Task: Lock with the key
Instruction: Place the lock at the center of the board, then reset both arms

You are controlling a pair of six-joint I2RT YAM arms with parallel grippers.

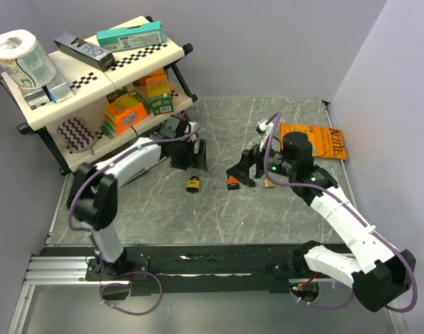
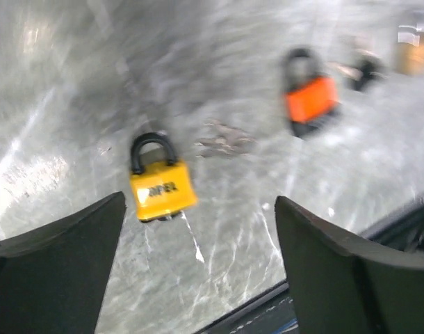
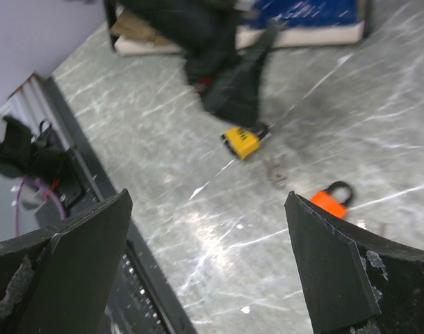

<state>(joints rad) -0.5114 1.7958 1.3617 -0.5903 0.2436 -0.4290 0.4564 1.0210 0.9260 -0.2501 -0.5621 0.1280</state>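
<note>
Left jaws released, empty, yellow padlock (image 2: 161, 191) just beyond; right jaws released, empty; orange padlock (image 2: 311, 103) nearby.

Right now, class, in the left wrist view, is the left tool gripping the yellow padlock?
No, the yellow padlock lies loose on the table, touching neither finger of the open left tool.

Two-tier shelf (image 1: 172, 49) with boxes (image 1: 128, 111), paper roll (image 1: 21, 56); orange packet (image 1: 313, 140) far right
</note>
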